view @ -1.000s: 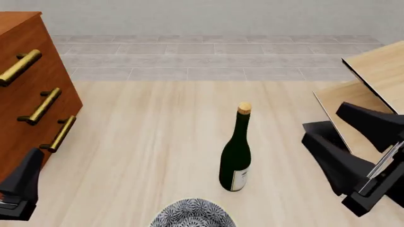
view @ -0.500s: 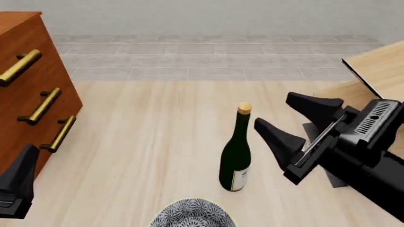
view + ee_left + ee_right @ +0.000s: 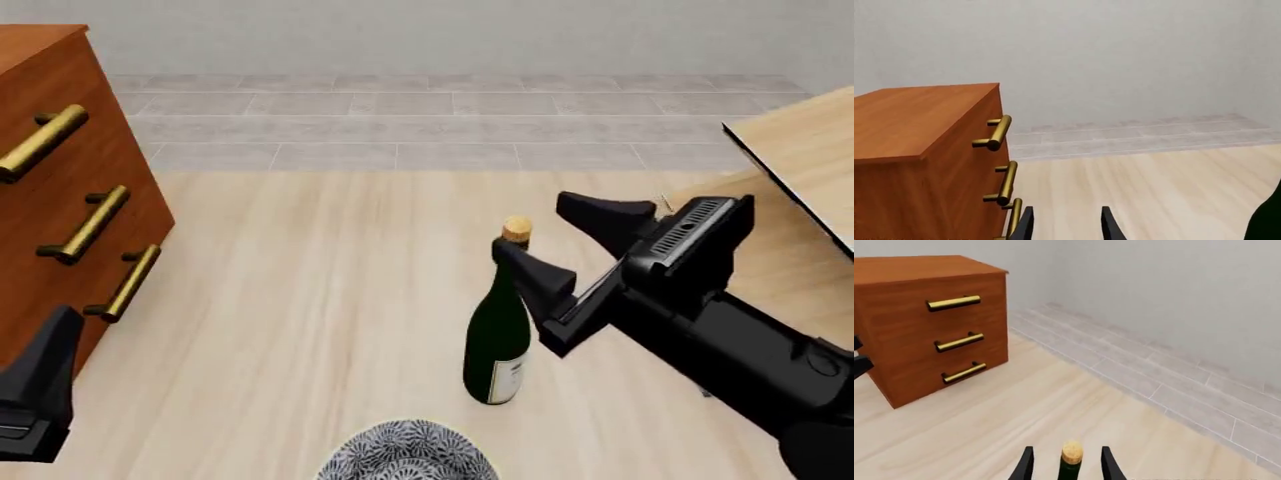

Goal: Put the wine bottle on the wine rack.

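Wine bottle point(image 3: 499, 335) upright at table centre. Right gripper point(image 3: 547, 238) at its 1 o'clock, fingers spread either side of the cork point(image 3: 1071, 452), not touching. Left gripper point(image 3: 38, 395) spread, idle at 9 o'clock.

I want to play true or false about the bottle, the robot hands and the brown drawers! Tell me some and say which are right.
1. The wine bottle stands upright on the table. True.
2. The right gripper is open, with a finger on each side of the bottle's cork. True.
3. The left gripper is holding the bottle. False: it is open and holds nothing, low beside the drawer cabinet.
4. The cabinet's handles are silver knobs. False: they are brass-coloured bars.
5. The bottle already lies on the wine rack. False: it stands on the table, apart from the rack on the right.
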You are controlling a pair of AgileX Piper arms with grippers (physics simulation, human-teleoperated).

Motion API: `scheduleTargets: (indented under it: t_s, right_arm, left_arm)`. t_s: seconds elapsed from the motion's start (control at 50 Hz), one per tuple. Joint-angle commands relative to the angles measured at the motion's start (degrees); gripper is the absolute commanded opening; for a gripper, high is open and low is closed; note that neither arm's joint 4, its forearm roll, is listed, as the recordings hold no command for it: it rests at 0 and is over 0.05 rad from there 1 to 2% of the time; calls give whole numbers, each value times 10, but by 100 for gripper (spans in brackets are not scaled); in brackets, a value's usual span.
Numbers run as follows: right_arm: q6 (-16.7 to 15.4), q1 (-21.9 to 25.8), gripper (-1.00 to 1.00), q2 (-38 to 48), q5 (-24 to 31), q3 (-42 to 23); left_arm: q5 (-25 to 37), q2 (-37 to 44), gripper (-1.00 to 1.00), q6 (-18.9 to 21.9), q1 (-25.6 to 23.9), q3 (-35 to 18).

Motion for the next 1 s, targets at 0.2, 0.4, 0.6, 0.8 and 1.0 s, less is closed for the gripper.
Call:
scheduleTargets:
  t_s: [0.2,0.4,0.6,0.8,1.0]
  right_arm:
    - [15,-6,100,75,-54,-3]
    - [18,-8,100,91,-66,-4]
    - [21,-11,100,94,-65,-7]
    - [30,-15,100,115,-89,1]
    - [35,-12,100,107,-87,4]
  left_arm:
    - [-5,0,100,0,3,7]
    - [-6,0,100,1,4,7]
    - [-7,0,100,-2,5,8]
    - [-7,0,100,1,5,6]
    - [-5,0,100,2,3,4]
